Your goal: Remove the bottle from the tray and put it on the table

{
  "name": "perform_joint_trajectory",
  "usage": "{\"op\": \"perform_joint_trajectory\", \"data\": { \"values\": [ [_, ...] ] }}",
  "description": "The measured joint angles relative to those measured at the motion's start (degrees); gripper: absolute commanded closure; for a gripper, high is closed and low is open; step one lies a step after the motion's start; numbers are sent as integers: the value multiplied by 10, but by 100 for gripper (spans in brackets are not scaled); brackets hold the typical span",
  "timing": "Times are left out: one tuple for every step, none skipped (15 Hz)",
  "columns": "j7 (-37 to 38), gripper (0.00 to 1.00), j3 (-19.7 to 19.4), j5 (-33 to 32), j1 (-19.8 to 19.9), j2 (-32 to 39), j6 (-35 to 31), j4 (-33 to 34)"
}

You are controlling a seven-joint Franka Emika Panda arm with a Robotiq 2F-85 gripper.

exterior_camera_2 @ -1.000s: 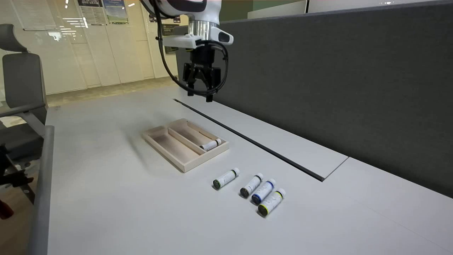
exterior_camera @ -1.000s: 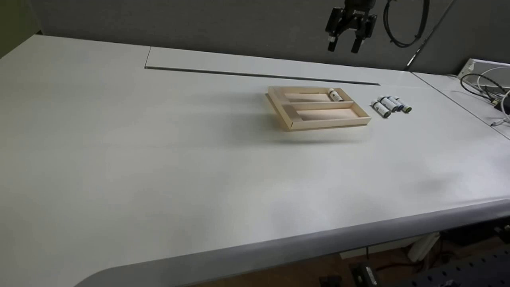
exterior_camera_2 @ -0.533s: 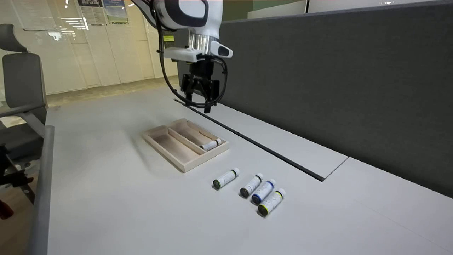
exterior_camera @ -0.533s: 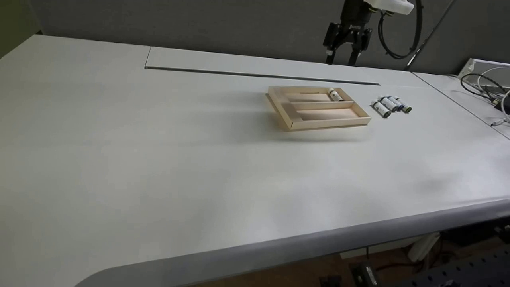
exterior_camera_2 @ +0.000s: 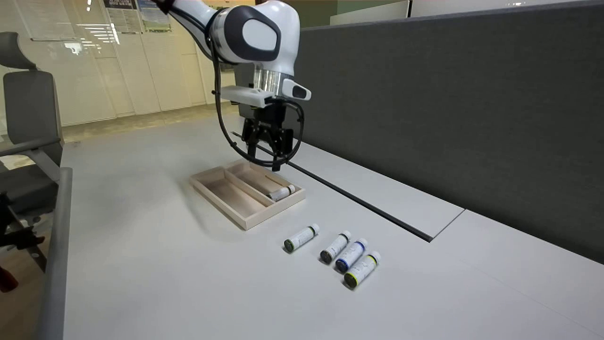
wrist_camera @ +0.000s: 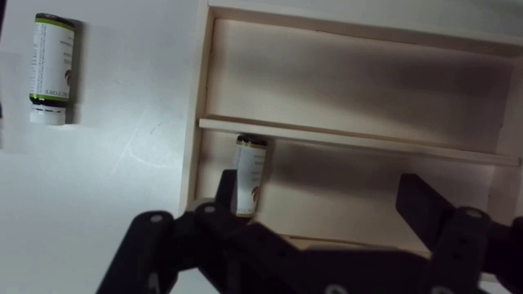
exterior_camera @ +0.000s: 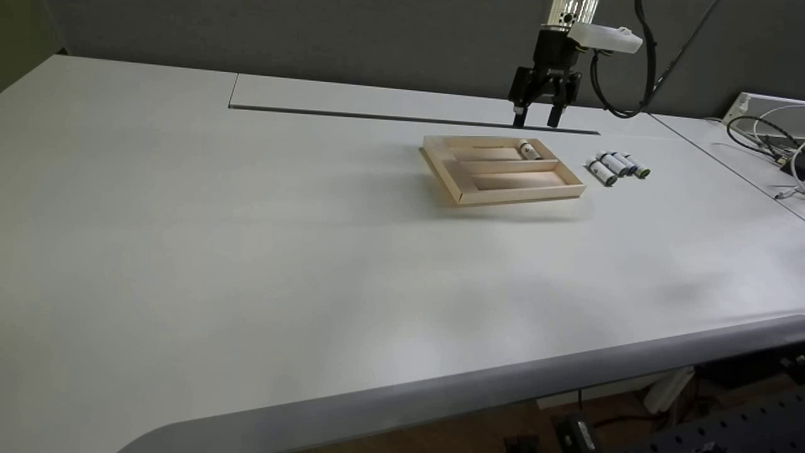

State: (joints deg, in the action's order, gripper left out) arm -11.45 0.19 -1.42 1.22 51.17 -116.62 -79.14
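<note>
The bottle, with a pale label, lies on its side in the tray, in the compartment nearer the grey strip, at the end towards the loose bottles. It shows in both exterior views [exterior_camera: 529, 150] [exterior_camera_2: 281, 193] and in the wrist view [wrist_camera: 250, 175]. The light-wood tray [exterior_camera: 522, 196] [exterior_camera_2: 275, 212] [wrist_camera: 192, 139] has two compartments and stands on the off-white table [exterior_camera: 283, 251] [exterior_camera_2: 188, 274] [wrist_camera: 130, 171]. My gripper [exterior_camera: 537, 119] [exterior_camera_2: 264, 158] [wrist_camera: 318, 183] is open and empty, above the tray. In the wrist view its left finger overlaps the bottle's lower part; the white cap is hidden there.
Several similar bottles lie on the table beside the tray: a green-banded one [exterior_camera: 602, 172] [exterior_camera_2: 302, 237] [wrist_camera: 53, 61] closest, then a dark-ended [exterior_camera_2: 335, 247], a blue-banded [exterior_camera_2: 351, 255] and a yellow-banded one [exterior_camera_2: 362, 270]. A dark grey partition [exterior_camera: 314, 38] [exterior_camera_2: 448, 108] stands along the back edge.
My gripper has come down towards the table, steadily over the last second, and stays open. The tray and all the bottles have not moved.
</note>
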Motion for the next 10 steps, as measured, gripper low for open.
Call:
{"op": "perform_joint_trajectory", "data": {
  "values": [
    [1, 0, -3, -1, 0, 5, -8, 2],
    [1, 0, -6, -3, 0, 9, -14, 4],
    [2, 0, -8, -5, 1, 13, -22, 7],
    [2, 0, -11, -8, 1, 18, -29, 9],
    [3, 0, -13, -9, 1, 22, -34, 12],
    [3, 0, -14, -9, 1, 28, -39, 16],
    [3, 0, -15, -9, 1, 33, -42, 20],
    [4, 0, -15, -9, 2, 38, -44, 24],
    [4, 0, -15, -9, 1, 43, -45, 28],
    [5, 0, -15, -9, 1, 48, -47, 31]
  ]
}}
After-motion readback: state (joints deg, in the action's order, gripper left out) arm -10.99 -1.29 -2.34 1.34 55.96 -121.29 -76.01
